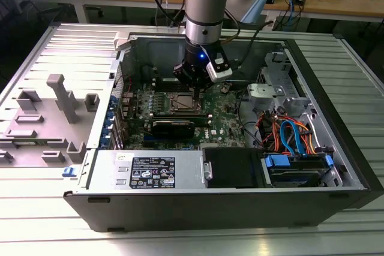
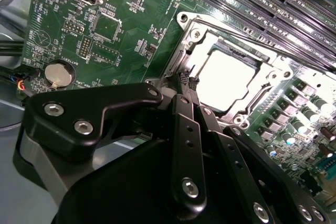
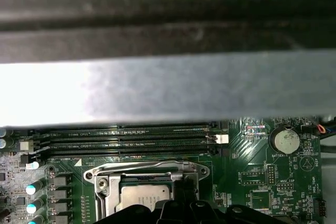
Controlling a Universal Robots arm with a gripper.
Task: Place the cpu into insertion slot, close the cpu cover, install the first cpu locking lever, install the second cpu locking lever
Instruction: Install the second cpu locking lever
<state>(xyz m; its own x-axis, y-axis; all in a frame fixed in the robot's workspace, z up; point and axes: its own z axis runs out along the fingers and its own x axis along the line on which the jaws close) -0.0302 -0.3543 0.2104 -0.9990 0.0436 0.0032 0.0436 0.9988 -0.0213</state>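
Note:
The cpu (image 2: 228, 74) lies flat in the insertion slot (image 3: 104, 183) on the green motherboard, its silver top showing through the window of the cpu cover (image 2: 197, 43), which lies down over it. A thin wire locking lever (image 2: 262, 36) runs along the socket's side next to the memory slots. My gripper (image 2: 190, 80) is low over the socket's edge, its black fingers (image 2: 184, 124) drawn together at the tips, and I cannot make out anything between them. In the exterior view the gripper (image 1: 193, 85) hangs just above the socket (image 1: 182, 104).
Long black memory slots (image 3: 131, 140) run beside the socket. A coin battery (image 3: 285, 140) sits on the board. A bright metal case wall (image 3: 157, 93) stands close behind. The power supply (image 1: 150, 169), coloured cables (image 1: 288, 136) and drive bay (image 1: 300, 169) fill the case's front.

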